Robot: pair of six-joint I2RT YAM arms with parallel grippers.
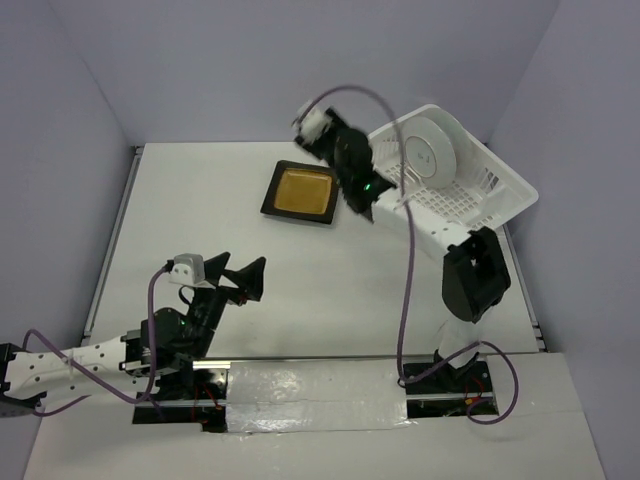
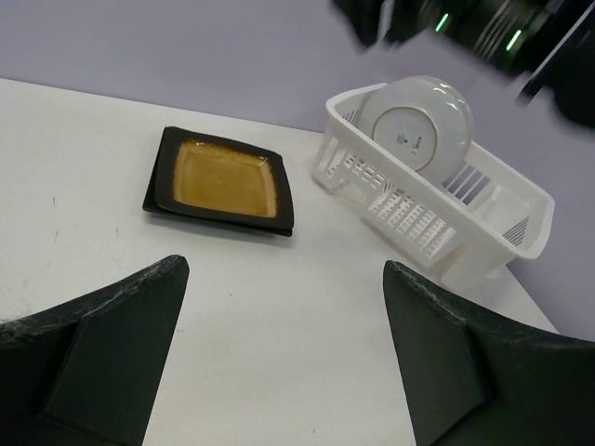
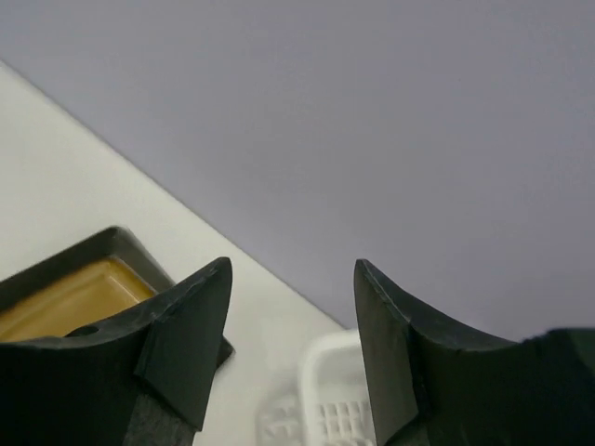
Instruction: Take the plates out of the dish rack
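Overhead, white dish rack (image 1: 500,185) at the far right of the table (image 1: 200,200), set at an angle, with one round plate (image 1: 432,150) upright inside, white underside and foot ring showing. Amber-centred square plate (image 1: 300,190), black-rimmed, stacked on another dark square plate on the table just left of the rack, not touching it. High above the gap between square plates and rack, right gripper (image 1: 330,135), released and empty; from its own wrist camera, dark fingers (image 3: 186,334) spread apart against the bare wall (image 3: 372,111), a corner of the amber plate low at left, a piece of white rack lattice at the bottom edge. Near the left arm's base, left gripper (image 1: 235,278), well apart from plates and rack, likewise wide open with nothing held; between its fingers in the wrist view, bare table, with plates and rack beyond.
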